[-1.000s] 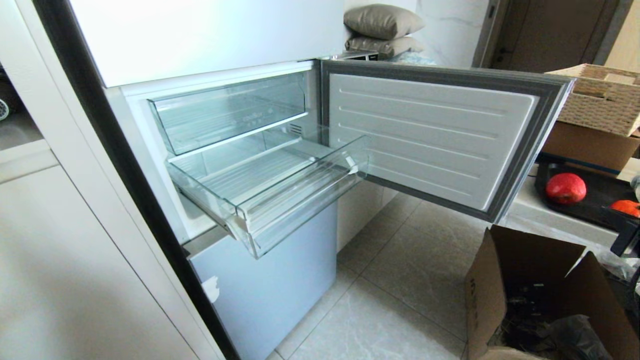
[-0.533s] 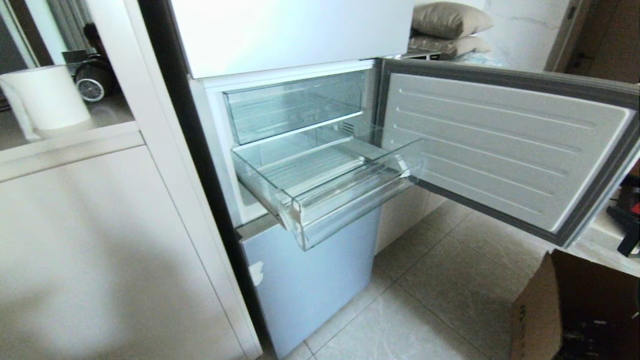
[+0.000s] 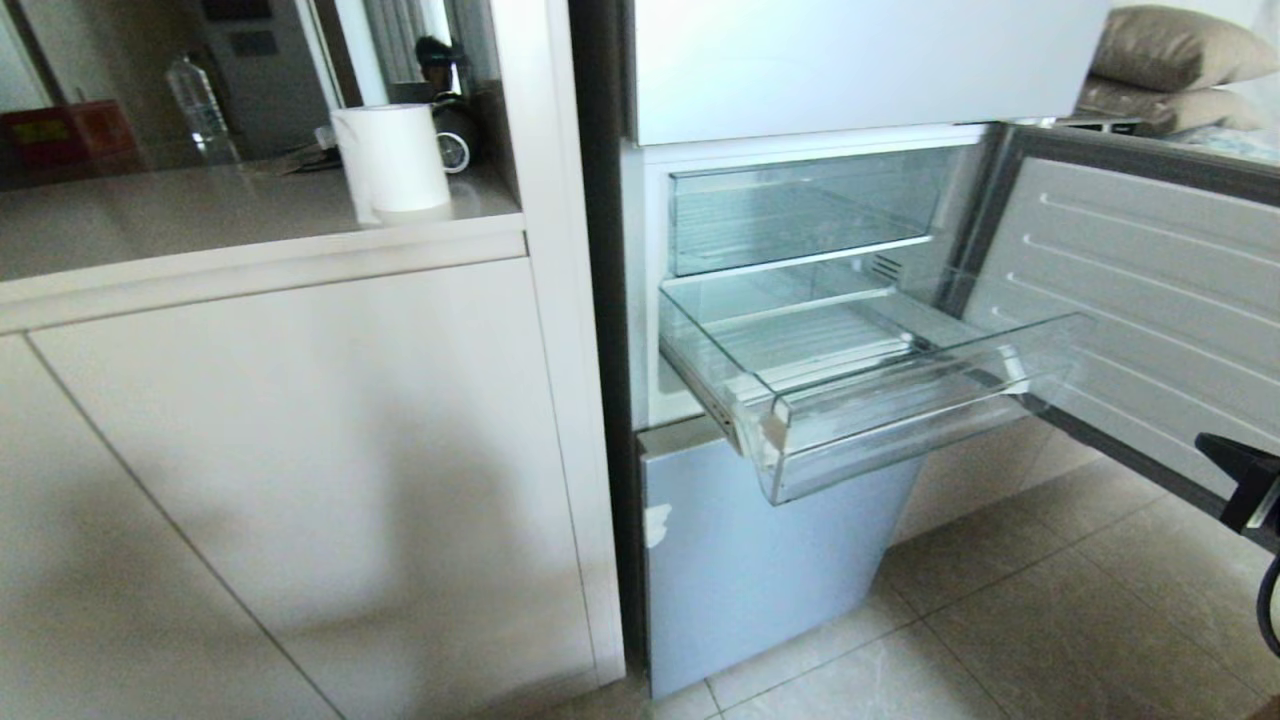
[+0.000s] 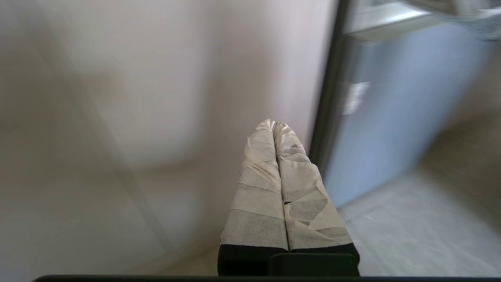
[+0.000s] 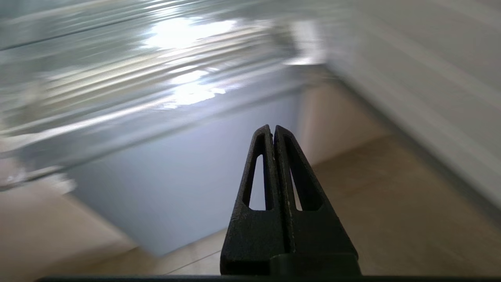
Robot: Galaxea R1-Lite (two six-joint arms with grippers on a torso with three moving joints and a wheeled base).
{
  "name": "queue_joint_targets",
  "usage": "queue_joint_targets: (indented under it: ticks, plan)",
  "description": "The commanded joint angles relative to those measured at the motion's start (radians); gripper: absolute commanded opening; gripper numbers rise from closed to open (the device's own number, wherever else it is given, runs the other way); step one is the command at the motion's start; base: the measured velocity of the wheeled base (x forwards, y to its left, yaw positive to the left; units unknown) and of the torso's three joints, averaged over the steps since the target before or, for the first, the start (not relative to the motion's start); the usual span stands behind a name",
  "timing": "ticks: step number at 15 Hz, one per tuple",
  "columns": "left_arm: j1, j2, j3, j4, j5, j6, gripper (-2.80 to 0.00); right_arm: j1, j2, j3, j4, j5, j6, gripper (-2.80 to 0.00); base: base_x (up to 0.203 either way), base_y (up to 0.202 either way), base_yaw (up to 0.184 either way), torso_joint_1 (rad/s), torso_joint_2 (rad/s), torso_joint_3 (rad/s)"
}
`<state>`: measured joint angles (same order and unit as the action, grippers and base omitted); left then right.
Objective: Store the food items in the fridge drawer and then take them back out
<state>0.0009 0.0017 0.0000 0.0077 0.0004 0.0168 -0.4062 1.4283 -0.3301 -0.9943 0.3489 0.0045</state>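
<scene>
Two clamped-shut, empty grippers: the left gripper faces a cabinet panel, the right gripper shows at the head view's lower right. Right of centre, the fridge drawer juts out, empty; no food items visible. A swinging arm could clip its protruding front.

Pale cabinet under a bench with a white mug; beige tiled floor; grey pillows behind, daylight glare.
</scene>
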Motion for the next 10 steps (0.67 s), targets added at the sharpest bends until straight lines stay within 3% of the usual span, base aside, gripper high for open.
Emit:
queue_joint_targets:
  ticks: [1, 4, 6, 8, 10]
  plan:
    - [0.001, 0.001, 0.000, 0.001, 0.000, 0.000, -2.80, 0.005, 0.009, 0.021, -0.006, 0.002, -0.005, -2.80, 0.001, -0.010, 0.180, 0.002, 0.00, 0.003]
    - [0.001, 0.001, 0.000, 0.000, 0.001, 0.000, -2.80, 0.009, 0.031, 0.062, -0.005, 0.006, -0.045, -2.80, 0.000, -0.007, 0.177, 0.001, 0.00, 0.002]
    - [0.001, 0.001, 0.000, 0.000, 0.001, 0.000, -2.80, 0.023, 0.041, 0.095, -0.006, 0.060, -0.045, -2.80, 0.002, -0.008, 0.144, 0.002, 0.00, 0.005]
    - [0.001, 0.001, 0.000, 0.000, 0.000, 0.000, -2.80, 0.032, 0.047, 0.131, 0.000, 0.145, -0.045, -2.80, -0.002, -0.002, 0.039, 0.001, 0.00, 0.003]
    - [0.001, 0.001, 0.000, 0.000, 0.001, 0.000, -2.80, 0.071, 0.092, 0.129, 0.010, 0.150, -0.030, -2.80, 0.000, 0.000, 0.000, 0.000, 0.00, 0.000]
